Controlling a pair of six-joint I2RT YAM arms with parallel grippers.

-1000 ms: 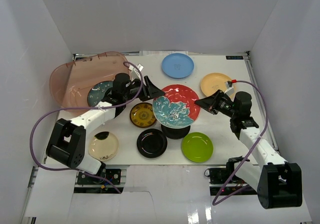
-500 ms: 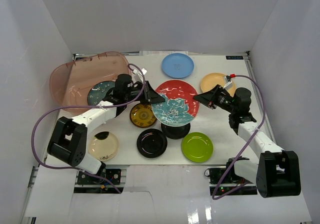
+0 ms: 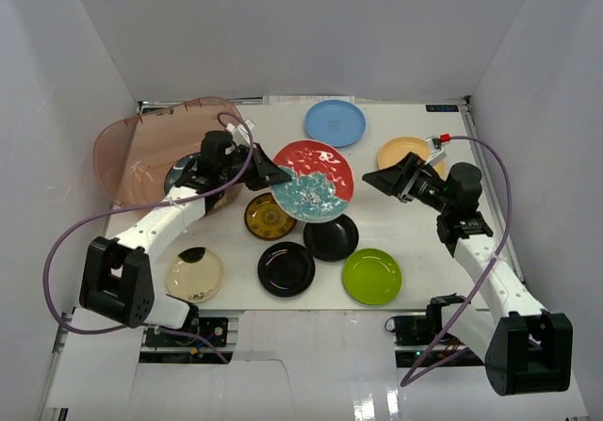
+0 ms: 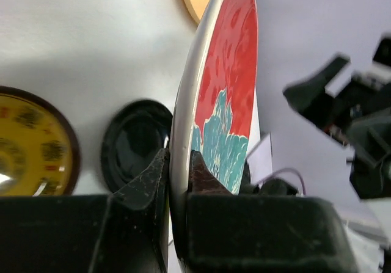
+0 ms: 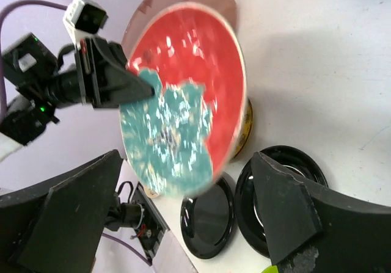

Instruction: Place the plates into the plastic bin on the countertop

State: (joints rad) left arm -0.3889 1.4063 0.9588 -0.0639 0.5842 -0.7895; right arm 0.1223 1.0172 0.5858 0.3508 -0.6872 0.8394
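Far left, the plastic bin [image 3: 151,143] sits at the tabletop's [image 3: 405,223] back-left corner, with a dark teal plate [image 3: 184,171] at its near edge, half hidden under the left arm [image 3: 165,221]; whether that one lies inside, I cannot tell. Down front, a cream plate [image 3: 195,275] lies flat. The left arm's jaws are clamped on the rim of the red-and-teal plate [image 3: 313,181], which hangs tilted in the air, just right of the bin and above the yellow-patterned plate [image 3: 268,216]. Two glossy black plates [image 3: 285,268] [image 3: 331,237] rest below it, nearly touching. Behind, a light blue plate [image 3: 334,122] lies alone. The lime green plate [image 3: 371,276] sits front-centre. On the right, the right arm's [image 3: 490,270] jaws gape wide, facing the raised plate but apart from it, over the orange-yellow plate [image 3: 407,155]. A small dark label [image 3: 443,108] on the back edge is too small to read.
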